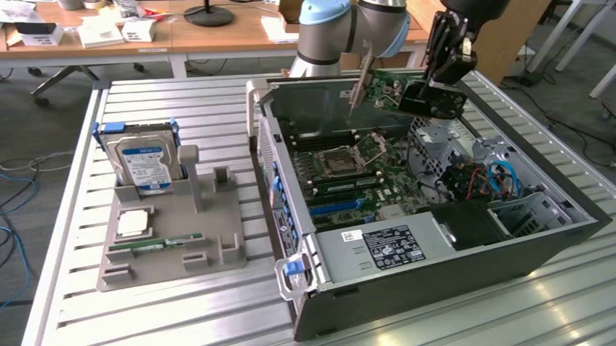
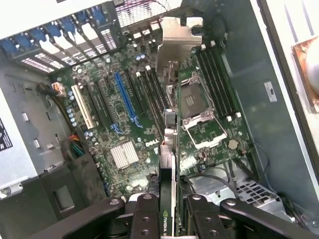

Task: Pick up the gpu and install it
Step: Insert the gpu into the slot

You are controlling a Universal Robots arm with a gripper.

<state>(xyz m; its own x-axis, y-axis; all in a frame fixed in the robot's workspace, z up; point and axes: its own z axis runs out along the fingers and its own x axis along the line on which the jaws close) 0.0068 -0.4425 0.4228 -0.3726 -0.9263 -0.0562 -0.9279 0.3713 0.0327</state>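
Gripper (image 1: 430, 90) pinches the gpu (image 1: 390, 90) by one end, aloft over the open computer case (image 1: 539, 241). The card's long axis runs toward the exterior view's left, silver bracket (image 1: 363, 76) leading. Wrist view shows it edge-on between the fingers (image 2: 144, 214), above the motherboard (image 2: 124, 124). Exterior view adds a hard drive (image 1: 143, 162) upright in a grey holder (image 1: 164, 249).

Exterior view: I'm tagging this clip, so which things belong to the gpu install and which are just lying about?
In the job: gpu, held by the gripper; open computer case; motherboard.
Lying about: hard drive, RAM stick, grey holder tray.
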